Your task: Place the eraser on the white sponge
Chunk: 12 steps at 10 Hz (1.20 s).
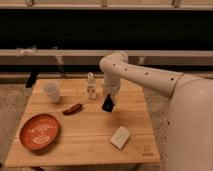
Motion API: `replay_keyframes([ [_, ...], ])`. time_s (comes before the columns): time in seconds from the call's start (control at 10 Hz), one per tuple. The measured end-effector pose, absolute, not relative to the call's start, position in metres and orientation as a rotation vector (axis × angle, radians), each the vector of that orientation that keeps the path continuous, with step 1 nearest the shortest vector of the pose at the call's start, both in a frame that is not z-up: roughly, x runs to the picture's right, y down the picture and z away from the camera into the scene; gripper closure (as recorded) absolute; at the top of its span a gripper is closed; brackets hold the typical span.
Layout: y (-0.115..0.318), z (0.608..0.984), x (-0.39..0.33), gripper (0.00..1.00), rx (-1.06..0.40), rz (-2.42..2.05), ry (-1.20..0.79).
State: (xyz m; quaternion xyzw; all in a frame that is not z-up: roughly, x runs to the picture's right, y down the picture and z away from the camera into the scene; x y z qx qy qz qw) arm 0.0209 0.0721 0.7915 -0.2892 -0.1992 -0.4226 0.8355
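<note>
My gripper (108,103) hangs from the white arm over the middle of the wooden table (85,125), right of centre. A small dark block, the eraser (107,105), shows at its tip, above the table surface. The white sponge (120,136) lies flat on the table near the front right, below and a little right of the gripper, apart from it.
A white cup (51,91) stands at the back left. A small white bottle (90,85) stands at the back, just left of the arm. A dark red chili-shaped thing (73,108) lies left of the gripper. An orange plate (39,131) sits front left.
</note>
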Motion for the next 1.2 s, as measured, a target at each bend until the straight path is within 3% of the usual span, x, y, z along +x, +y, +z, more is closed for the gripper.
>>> replay_keyframes([
  [0.3, 0.098, 0.771, 0.044, 1.00, -0.657, -0.782, -0.407],
  [1.2, 0.101, 0.769, 0.043, 1.00, -0.658, -0.782, -0.408],
])
